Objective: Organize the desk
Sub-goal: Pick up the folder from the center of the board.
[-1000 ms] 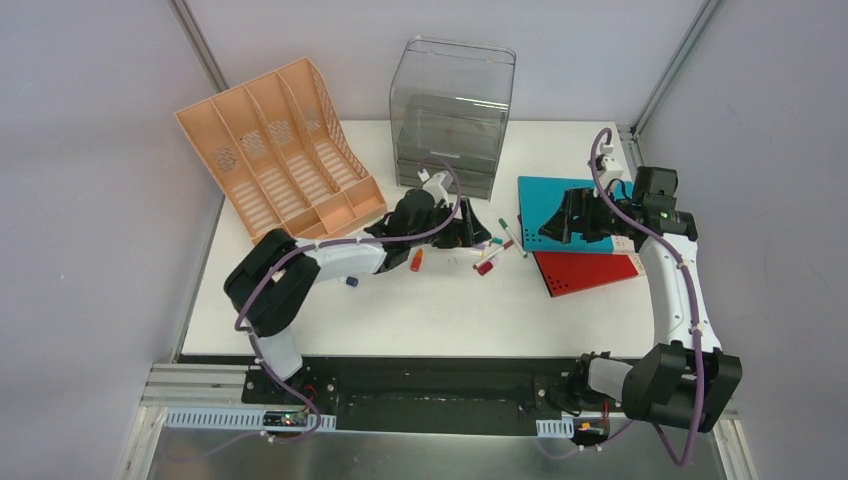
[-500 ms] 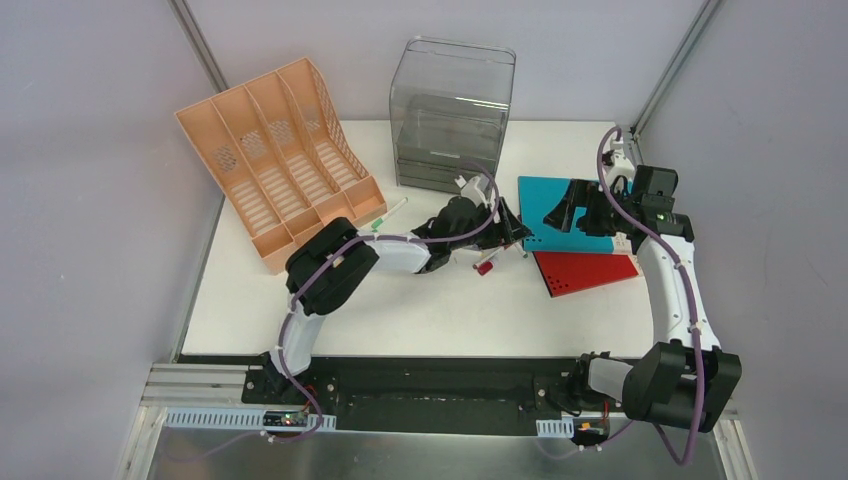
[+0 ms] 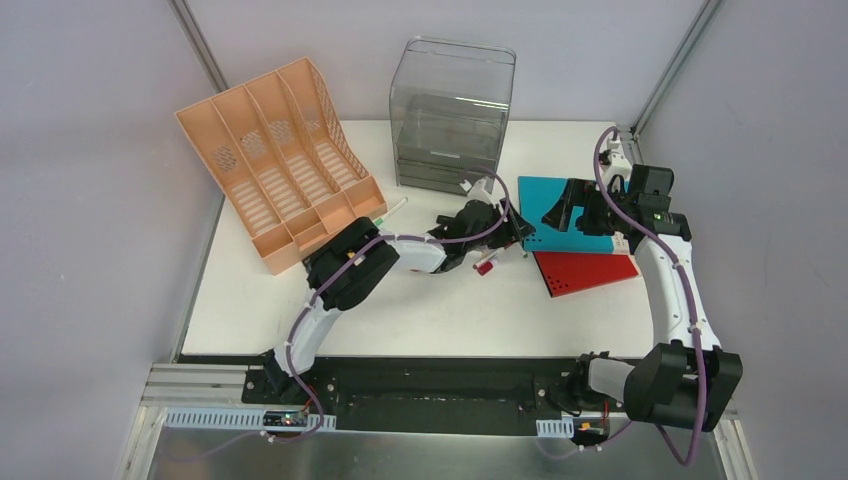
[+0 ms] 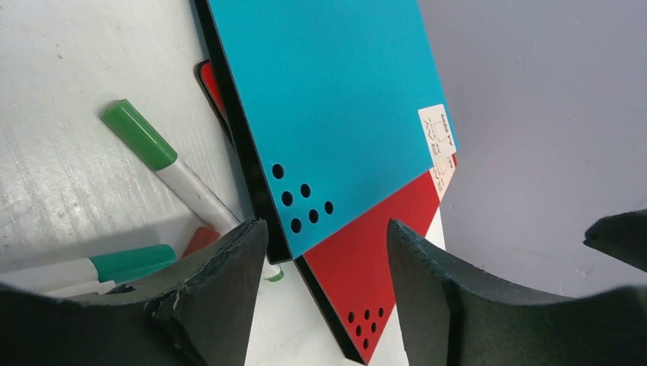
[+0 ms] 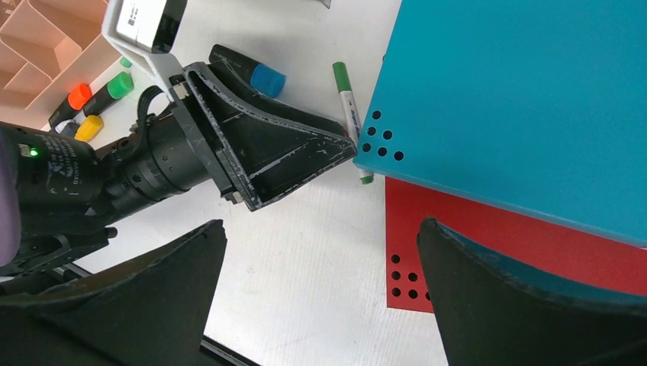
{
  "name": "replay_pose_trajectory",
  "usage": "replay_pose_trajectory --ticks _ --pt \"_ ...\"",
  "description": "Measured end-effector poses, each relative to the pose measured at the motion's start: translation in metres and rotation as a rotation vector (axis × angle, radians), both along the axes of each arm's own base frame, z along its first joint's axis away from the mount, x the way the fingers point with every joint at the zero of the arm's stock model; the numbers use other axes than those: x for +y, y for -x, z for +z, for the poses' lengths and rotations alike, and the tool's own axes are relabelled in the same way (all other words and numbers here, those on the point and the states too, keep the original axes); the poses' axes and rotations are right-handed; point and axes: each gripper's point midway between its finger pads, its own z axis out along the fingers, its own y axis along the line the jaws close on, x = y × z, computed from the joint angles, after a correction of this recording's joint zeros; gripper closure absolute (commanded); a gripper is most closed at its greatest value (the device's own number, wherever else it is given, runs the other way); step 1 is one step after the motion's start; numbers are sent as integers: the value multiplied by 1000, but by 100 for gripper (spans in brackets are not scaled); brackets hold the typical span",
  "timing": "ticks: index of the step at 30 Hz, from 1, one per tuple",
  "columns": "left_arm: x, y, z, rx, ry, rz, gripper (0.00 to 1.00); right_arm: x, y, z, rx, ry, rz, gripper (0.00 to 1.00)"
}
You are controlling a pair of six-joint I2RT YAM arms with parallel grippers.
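The white desk (image 3: 400, 310) holds a teal board (image 3: 537, 196) lying over a red board (image 3: 590, 272) at the right. My left gripper (image 3: 512, 232) is open and empty, low at the teal board's near-left corner; in the left wrist view (image 4: 320, 293) that corner (image 4: 328, 114) and the red board (image 4: 374, 259) lie between its fingers. Green-capped markers (image 4: 164, 164) and a red cap (image 4: 202, 238) lie just left of it. My right gripper (image 3: 557, 213) is open and empty above the teal board; its view (image 5: 320, 305) shows bare desk, both boards and the left gripper (image 5: 267, 152).
A peach slotted file rack (image 3: 280, 160) stands at the back left. A clear grey drawer box (image 3: 450, 110) stands at the back middle. A red marker (image 3: 485, 265) lies under the left wrist, a green one (image 3: 390, 212) by the rack. Blue, orange, green and yellow markers (image 5: 90, 126) lie further left.
My left arm has stretched to the right, from over the markers to the teal board's corner. My right gripper has stayed almost in place over the teal board.
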Motion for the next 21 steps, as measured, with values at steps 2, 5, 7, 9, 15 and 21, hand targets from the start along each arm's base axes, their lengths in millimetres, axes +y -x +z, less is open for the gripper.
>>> replay_pose_trajectory --ticks 2,5,7,9,15,21 --pt "-2 -2 -5 8 -3 6 42 0 0 0 0 3 -2 0" --pt "-4 -4 -10 21 -7 8 44 -1 0 -1 1 8 -7 0" --pt "-6 -5 -14 26 -10 9 45 -2 0 -1 0 9 -7 0" --pt "-7 -6 -18 32 -13 10 50 -2 0 0 -1 9 -7 0" --pt "-9 -7 -25 53 -9 16 57 -2 0 0 -3 10 -8 0" --pt "-15 -7 -26 75 14 11 66 0 0 2 -8 10 -4 0"
